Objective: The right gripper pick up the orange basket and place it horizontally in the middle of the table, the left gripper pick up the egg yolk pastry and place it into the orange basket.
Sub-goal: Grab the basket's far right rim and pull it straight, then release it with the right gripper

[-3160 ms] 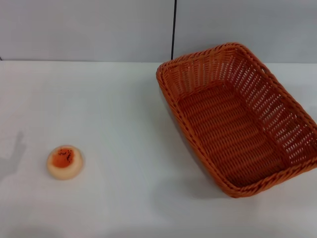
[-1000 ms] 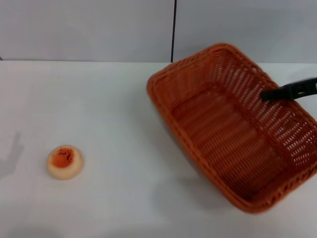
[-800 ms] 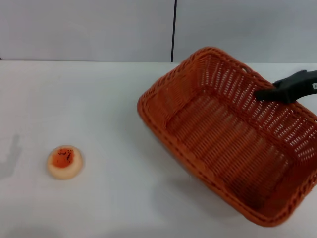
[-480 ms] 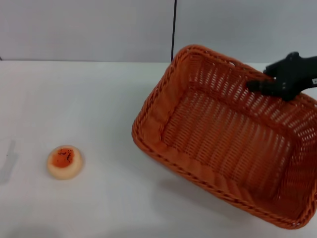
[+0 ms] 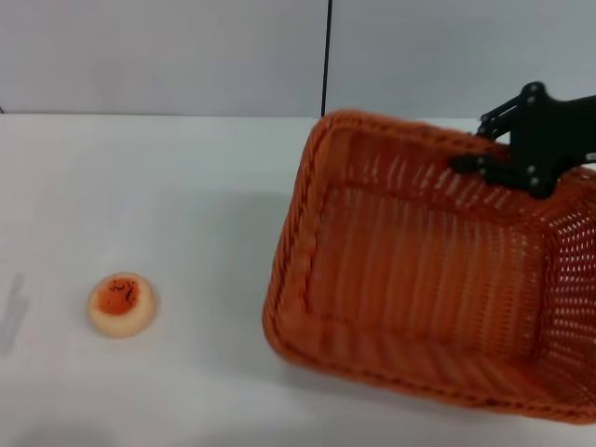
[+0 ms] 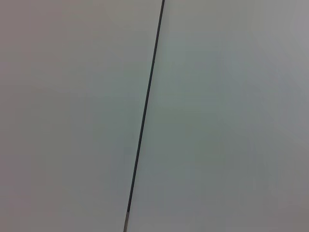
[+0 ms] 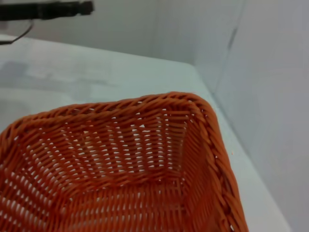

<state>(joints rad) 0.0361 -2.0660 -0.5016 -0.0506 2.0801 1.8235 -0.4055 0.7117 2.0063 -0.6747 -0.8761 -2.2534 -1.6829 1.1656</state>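
The orange basket (image 5: 419, 279) hangs tilted above the table (image 5: 186, 186), its open side facing me and its near edge low. My right gripper (image 5: 470, 147) is shut on the basket's far braided rim, at the upper right of the head view. The right wrist view looks down into the basket (image 7: 120, 159) and shows none of that arm's fingers. The egg yolk pastry (image 5: 122, 304) lies alone on the table at the left, well apart from the basket. My left gripper (image 7: 87, 7) shows only as a far-off black bar held level above the table.
A grey wall with a black vertical seam (image 5: 327, 56) stands behind the table. The left wrist view holds only that wall and seam (image 6: 145, 116). White tabletop lies between the pastry and the basket. A faint arm shadow (image 5: 11, 303) falls at the left edge.
The right gripper came in, closed on the basket's far rim and lifted it. The basket has swung round and tipped toward me, and its left end has shifted left. The pastry has not moved.
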